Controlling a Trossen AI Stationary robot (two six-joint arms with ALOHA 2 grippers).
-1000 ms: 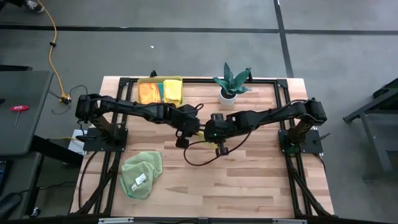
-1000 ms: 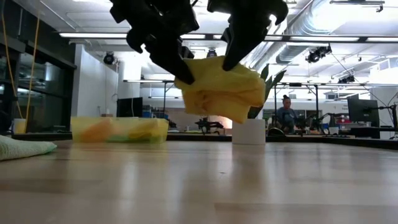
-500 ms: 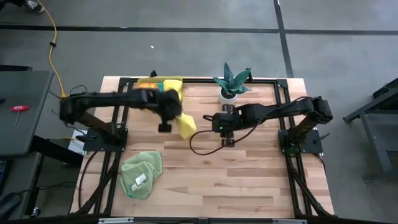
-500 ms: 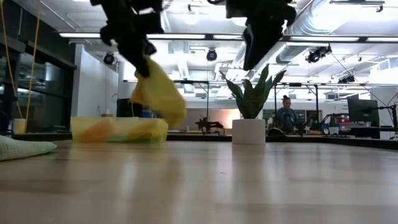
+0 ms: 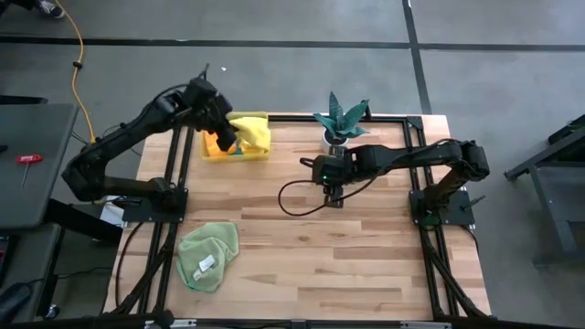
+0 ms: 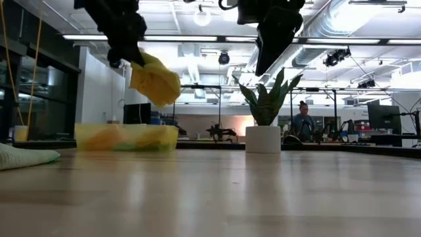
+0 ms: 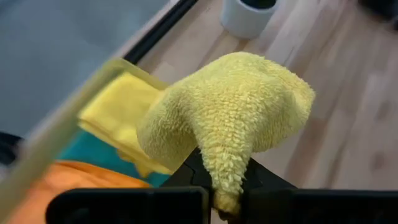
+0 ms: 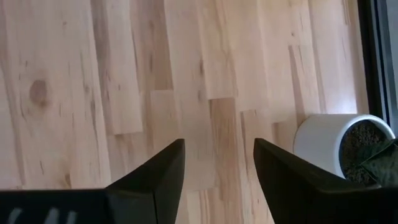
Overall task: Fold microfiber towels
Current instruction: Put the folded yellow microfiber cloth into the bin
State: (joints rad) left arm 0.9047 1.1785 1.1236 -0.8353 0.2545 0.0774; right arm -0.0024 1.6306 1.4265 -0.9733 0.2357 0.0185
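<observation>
High view: left gripper (image 5: 222, 137) has carried the folded yellow towel (image 5: 249, 131), clamped, to the bin (image 5: 234, 153) at 11 o'clock; right gripper (image 5: 335, 190) has released, fingers spread, empty. Deposit is likely next.

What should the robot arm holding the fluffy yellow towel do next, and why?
Probably lower it into the yellow bin and let go. The left gripper is shut on the folded yellow towel, which hangs over the bin, while the right gripper waits open above bare table.
</observation>
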